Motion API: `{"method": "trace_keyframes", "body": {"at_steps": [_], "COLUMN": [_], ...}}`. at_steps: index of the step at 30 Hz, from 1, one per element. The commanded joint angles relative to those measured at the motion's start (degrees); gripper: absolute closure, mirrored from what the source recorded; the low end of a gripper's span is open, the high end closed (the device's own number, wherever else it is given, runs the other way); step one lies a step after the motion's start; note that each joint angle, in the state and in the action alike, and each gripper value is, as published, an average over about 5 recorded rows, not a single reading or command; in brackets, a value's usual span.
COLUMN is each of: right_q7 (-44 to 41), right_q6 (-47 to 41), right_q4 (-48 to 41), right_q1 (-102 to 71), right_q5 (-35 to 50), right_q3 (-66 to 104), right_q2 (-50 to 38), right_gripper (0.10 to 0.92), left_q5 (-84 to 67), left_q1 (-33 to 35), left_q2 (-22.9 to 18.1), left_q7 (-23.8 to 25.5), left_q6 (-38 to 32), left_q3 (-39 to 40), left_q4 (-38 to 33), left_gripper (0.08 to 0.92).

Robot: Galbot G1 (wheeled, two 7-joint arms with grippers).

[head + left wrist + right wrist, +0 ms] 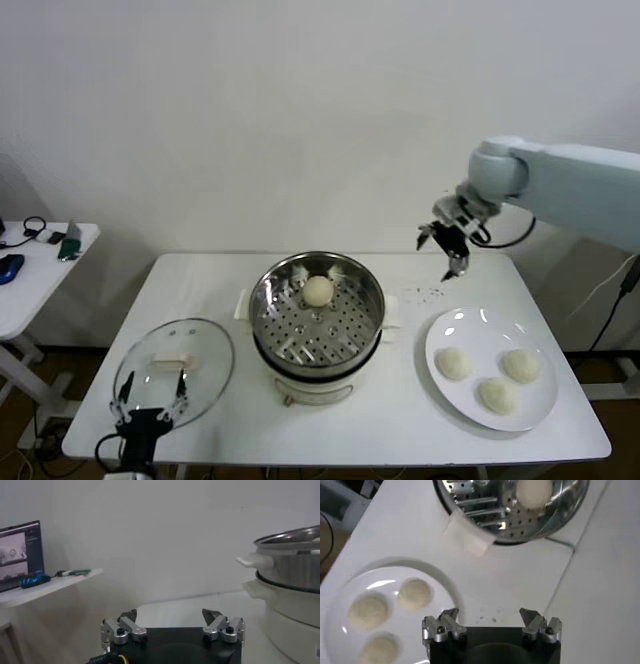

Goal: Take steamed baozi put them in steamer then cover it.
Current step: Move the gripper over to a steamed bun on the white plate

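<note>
The shiny steamer [316, 312] stands mid-table on its white base, with one baozi [318, 291] on its perforated floor toward the back. Three more baozi [497, 377] lie on the white plate [450, 332] at the right. The glass cover [174, 370] with its white bar handle rests flat on the table at the front left. My right gripper [441, 252] hangs open and empty in the air behind the plate, right of the steamer; its wrist view shows the plate [385, 575] and the steamer [510, 505] below. My left gripper [150, 410] is open, low at the table's front edge by the cover.
A small side table [30, 270] with a few items stands at the far left. Small dark specks [430, 293] mark the tabletop behind the plate. The left wrist view shows the steamer's side [292, 575] and a screen [19, 555] on the side table.
</note>
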Motion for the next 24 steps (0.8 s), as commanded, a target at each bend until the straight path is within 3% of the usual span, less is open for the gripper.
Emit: {"method": "trace_keyframes", "body": {"at_steps": [1,24], "right_q7": [5.24,6.81], "right_q6": [-12.57,-13.52], "right_q4": [8.15,-0.45], "right_q1": [-4.56,-29.98], "right_q5": [1.09,-5.9], "right_q3": [-5.23,12.7], "right_q2": [-10.49,-8.42], "right_gripper": [0.203,0.203], "left_q5": [-0.03,0.4], "left_q1": [0.19,0.83], "left_q2": [-0.06,-0.82], "left_q7": [-0.01,0.11], "left_q6": [-0.09,-0.01], "left_q3": [-0.04,-0.79], "left_q4": [-0.06,-0.5], "left_gripper": [0.177,0.177]}}
